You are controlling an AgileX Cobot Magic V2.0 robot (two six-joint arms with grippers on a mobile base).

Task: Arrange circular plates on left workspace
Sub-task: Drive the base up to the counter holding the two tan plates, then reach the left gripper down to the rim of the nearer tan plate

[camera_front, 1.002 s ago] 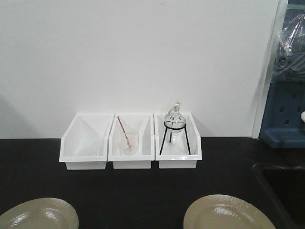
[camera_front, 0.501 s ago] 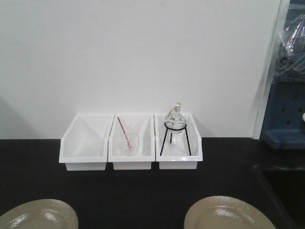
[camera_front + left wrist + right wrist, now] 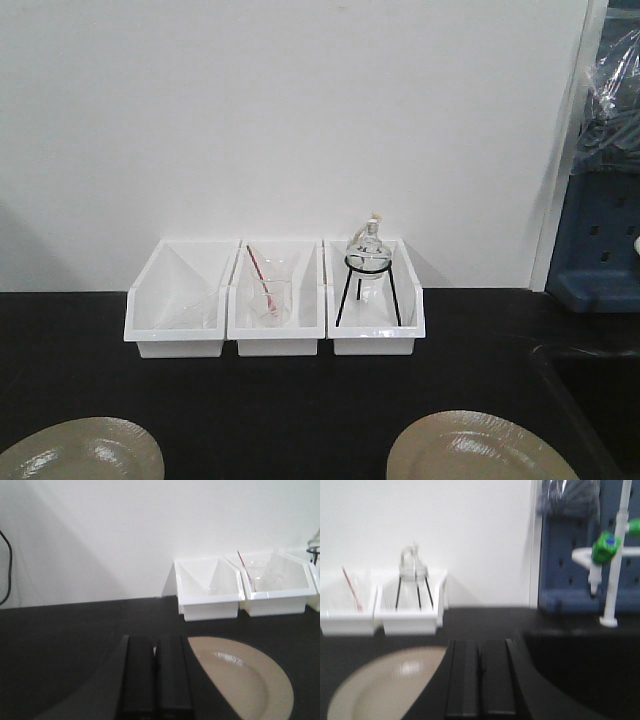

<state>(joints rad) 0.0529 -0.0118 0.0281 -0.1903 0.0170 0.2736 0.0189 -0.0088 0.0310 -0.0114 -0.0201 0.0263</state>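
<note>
Where the matte black countertop [image 3: 300,400] meets the front view's lower edge, two round glossy beige plates lie flat and well apart. The left plate [image 3: 80,452] is far from the recessed black sink [image 3: 597,400], and the right plate [image 3: 480,448] is near it. The left gripper [image 3: 155,645] and right gripper [image 3: 480,647] each show black fingers pressed together, holding nothing, beside a plate's edge. Three white plastic bins [image 3: 275,345] stand behind, against the wall.

Left gripper [image 3: 156,680]: the two black fingers [image 3: 137,675] lie side by side, jaws closed to a thin seam, gripping nothing, pointing forward and roughly level. Right gripper [image 3: 480,680]: same posture, its fingers [image 3: 464,677] pressed together along a narrow seam, empty, pointing forward
</note>
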